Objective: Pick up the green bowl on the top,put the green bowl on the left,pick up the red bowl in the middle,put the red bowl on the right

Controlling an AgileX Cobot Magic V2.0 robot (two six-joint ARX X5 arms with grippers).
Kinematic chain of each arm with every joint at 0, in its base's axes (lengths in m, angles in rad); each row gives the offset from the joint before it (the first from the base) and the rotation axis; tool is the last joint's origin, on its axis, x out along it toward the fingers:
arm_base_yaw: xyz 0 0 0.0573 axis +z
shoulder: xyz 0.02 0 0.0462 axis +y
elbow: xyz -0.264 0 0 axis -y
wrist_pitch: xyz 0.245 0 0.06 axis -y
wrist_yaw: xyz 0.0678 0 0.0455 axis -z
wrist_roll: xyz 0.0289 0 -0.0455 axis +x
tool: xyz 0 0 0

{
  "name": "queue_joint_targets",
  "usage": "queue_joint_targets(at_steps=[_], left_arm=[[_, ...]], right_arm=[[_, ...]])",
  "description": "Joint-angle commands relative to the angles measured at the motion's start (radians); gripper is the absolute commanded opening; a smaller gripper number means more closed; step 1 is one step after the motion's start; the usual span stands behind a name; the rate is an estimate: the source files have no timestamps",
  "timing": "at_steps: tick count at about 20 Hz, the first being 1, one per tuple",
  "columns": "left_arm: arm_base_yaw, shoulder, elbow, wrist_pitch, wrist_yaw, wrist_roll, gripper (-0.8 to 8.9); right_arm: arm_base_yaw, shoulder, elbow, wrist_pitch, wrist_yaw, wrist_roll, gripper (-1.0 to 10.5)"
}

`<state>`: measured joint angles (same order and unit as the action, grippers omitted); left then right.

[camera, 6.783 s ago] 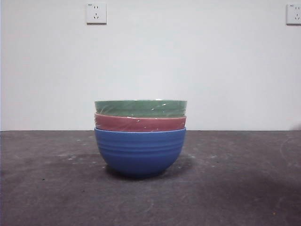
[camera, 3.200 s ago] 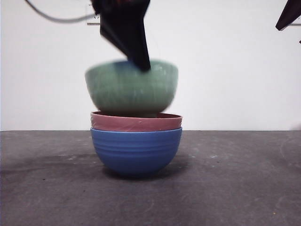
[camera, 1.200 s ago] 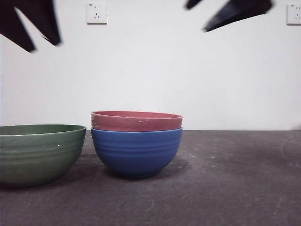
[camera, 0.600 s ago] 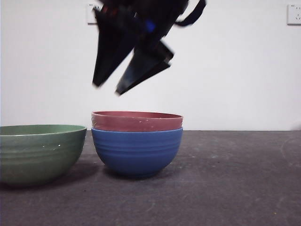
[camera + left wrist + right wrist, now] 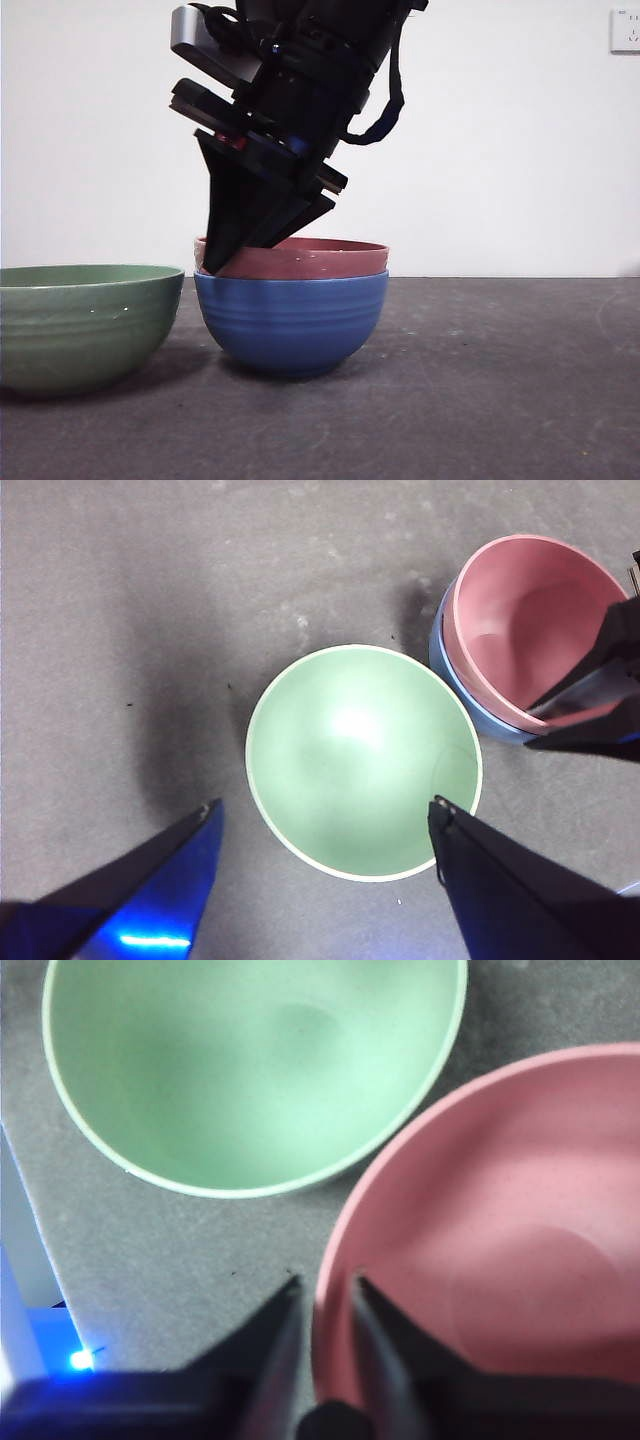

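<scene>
**Jaws sit over the red bowl's rim**

Front view: the right gripper [image 5: 235, 255] comes down from above, big and dark. Its tips reach the rim of the red bowl [image 5: 300, 260], on the side that faces the green bowl [image 5: 85, 320]. The red bowl sits inside the blue bowl [image 5: 292, 320]. The green bowl stands on the table [image 5: 500, 400], just beside the stack, on the left of this view.

Left wrist view: the left gripper [image 5: 320, 825] hangs high over the green bowl [image 5: 360, 760]. Its jaws are wide apart and hold nothing. The red bowl [image 5: 520, 620] is off to one side, nearer the other arm.

Right wrist view: the right gripper [image 5: 322, 1295] has one jaw outside the red bowl [image 5: 500, 1240] and one inside. The rim runs between them. The jaws are close, but I cannot tell if they pinch yet. The green bowl [image 5: 250, 1060] lies just past the tips.
</scene>
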<state>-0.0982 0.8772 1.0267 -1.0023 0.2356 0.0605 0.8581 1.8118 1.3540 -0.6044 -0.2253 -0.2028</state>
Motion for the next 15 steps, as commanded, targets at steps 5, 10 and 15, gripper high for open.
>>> queue_joint_targets(at_steps=[5,10,15], left_arm=[[0.002,0.002,-0.003,0.0,0.002,0.018,3.45],[0.002,0.002,-0.004,0.006,0.002,0.018,3.45],[0.002,0.002,-0.004,0.006,0.002,0.018,3.45]], right_arm=[[0.008,0.006,-0.001,0.004,0.001,-0.017,-0.1],[0.012,-0.037,0.0,0.006,0.01,-0.016,-0.1],[0.019,-0.09,0.0,0.005,0.079,-0.024,-0.1]])
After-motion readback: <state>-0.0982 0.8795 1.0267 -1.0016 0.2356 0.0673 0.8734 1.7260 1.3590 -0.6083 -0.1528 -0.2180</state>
